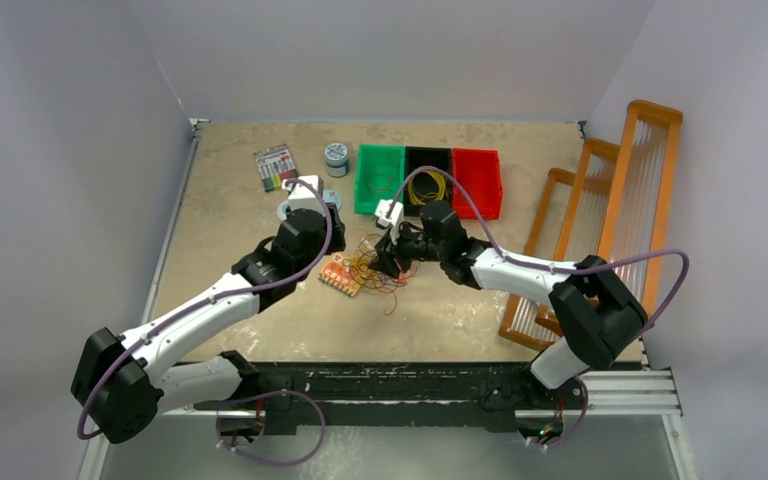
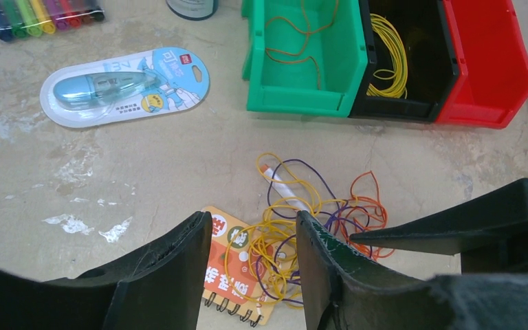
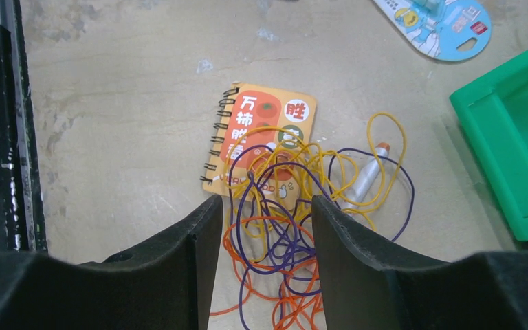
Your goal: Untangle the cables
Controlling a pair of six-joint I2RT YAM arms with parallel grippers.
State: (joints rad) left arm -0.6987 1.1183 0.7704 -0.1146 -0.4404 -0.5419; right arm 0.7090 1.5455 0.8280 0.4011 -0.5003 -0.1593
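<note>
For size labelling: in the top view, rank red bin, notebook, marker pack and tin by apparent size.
1. red bin
2. notebook and marker pack: these look about alike, so they are not ranked against each other
3. tin

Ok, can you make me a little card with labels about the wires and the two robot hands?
tangle: cables, yellow, purple and orange loops knotted together on the table
under it: orange notebook, partly covered; a small white tube too
left gripper: open, over the tangle
right gripper: open, over the tangle
green bin: orange cable inside
black bin: yellow cables inside
</note>
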